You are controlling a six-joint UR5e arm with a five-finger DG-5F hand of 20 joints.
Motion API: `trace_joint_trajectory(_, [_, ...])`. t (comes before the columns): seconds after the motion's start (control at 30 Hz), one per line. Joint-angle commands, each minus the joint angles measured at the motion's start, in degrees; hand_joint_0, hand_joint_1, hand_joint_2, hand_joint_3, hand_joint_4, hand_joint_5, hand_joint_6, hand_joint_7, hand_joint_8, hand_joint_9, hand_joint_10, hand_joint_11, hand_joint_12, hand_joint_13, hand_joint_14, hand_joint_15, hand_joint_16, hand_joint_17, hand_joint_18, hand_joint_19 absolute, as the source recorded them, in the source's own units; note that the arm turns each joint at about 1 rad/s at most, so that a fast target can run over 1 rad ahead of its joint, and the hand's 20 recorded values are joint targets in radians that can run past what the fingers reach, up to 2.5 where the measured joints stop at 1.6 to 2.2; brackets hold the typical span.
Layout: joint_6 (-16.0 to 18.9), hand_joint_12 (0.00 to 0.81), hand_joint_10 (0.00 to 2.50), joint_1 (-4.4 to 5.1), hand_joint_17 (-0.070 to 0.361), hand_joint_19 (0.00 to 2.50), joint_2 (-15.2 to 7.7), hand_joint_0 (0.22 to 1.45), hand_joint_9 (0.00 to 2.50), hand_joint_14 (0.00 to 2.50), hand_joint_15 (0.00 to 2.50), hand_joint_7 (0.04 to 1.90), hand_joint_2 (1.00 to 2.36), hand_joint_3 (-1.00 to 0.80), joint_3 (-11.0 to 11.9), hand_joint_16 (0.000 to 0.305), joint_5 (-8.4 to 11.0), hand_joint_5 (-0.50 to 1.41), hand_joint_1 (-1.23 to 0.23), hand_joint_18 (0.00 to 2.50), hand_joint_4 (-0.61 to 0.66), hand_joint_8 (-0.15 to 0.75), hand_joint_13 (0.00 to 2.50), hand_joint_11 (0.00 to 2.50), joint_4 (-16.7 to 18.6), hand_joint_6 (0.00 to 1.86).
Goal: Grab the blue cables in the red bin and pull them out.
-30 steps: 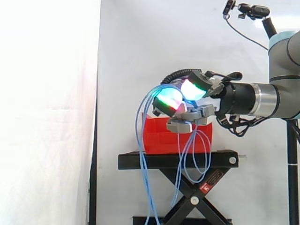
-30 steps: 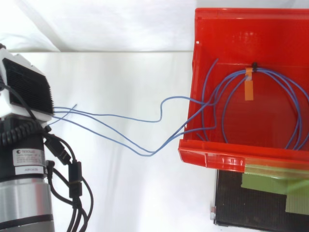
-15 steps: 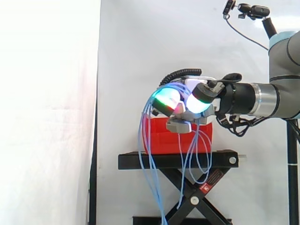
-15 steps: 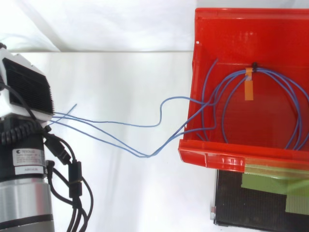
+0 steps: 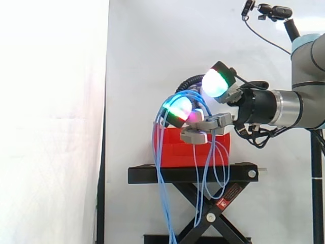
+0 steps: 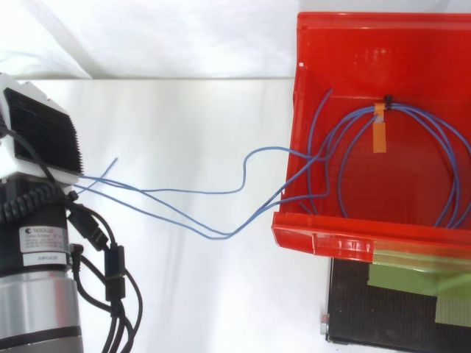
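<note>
**Where thin blue cables (image 5: 160,175) leave the red plastic bin (image 6: 353,239)**

Partly coiled inside and tagged with orange tape (image 6: 380,136), they cross its wall to the robot's glowing-tipped hand (image 5: 205,124) beside the bin, whose curled fingers clasp them; loops dangle below.

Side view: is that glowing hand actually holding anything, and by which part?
Yes: the hand holds the blue cables, hooked over its fingers partway along, outside the red bin.

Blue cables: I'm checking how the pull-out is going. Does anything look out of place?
Yes. The blue cables hang from the hand in loose loops down past the black stand, yet their tied coil lies inside the red bin, strands trailing over its wall.
</note>
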Motion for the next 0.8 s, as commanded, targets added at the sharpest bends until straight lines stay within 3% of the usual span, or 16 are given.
trace_joint_trajectory(0.0, [0.1,0.373,0.03,0.04,0.113,1.19,-0.1,0.7,1.13,0.59,1.34,0.72,1.0,-1.0,0.0,0.05,0.0,0.79,-0.79,0.96,0.31,0.276,1.43,0.98,0.0,0.0])
trace_joint_trajectory(0.77, [0.1,0.41,0.03,-0.05,0.129,1.14,0.0,0.61,1.25,0.45,1.36,0.72,1.0,-1.0,0.0,0.057,0.0,0.9,-0.64,1.03,0.36,0.3,1.51,0.96,-0.3,0.0])
